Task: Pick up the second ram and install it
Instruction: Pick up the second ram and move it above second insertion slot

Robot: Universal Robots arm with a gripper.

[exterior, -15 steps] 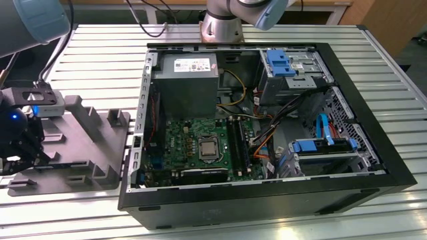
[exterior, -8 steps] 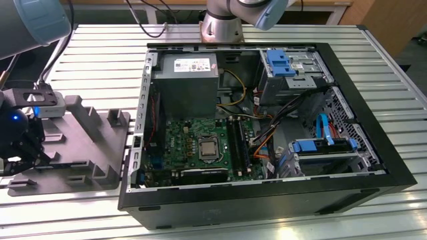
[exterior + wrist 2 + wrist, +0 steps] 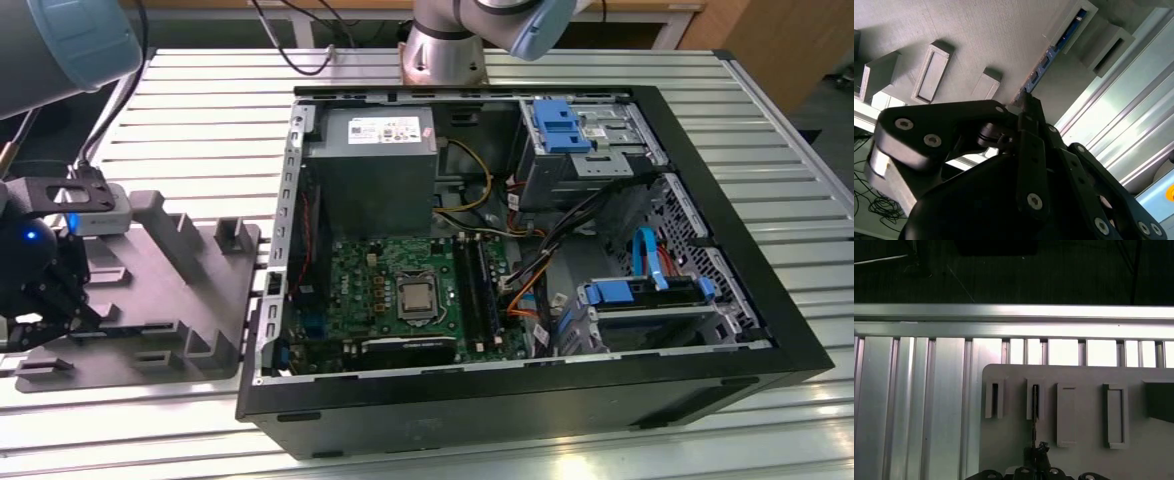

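Observation:
The second ram point(image 3: 1043, 63) stands on edge in a slot of the grey tray point(image 3: 979, 35), a thin dark stick with small chips along it. In the first wrist view the ram point(image 3: 1034, 407) appears edge-on, running through a slotted block of the tray point(image 3: 1079, 376). My gripper point(image 3: 1025, 104) has its black fingers closed together on the near end of the stick, and its fingertips point(image 3: 1041, 449) meet around the thin edge. In the exterior view the gripper point(image 3: 47, 300) hangs over the tray point(image 3: 200, 300) at the far left.
An open computer case point(image 3: 747, 330) lies at the exterior view's right, with a green motherboard point(image 3: 367, 280), long black memory slots point(image 3: 474, 285), a power supply point(image 3: 371, 165) and cables inside. The tray's upright blocks point(image 3: 235, 240) stand around the gripper on the ribbed aluminium table point(image 3: 187, 110).

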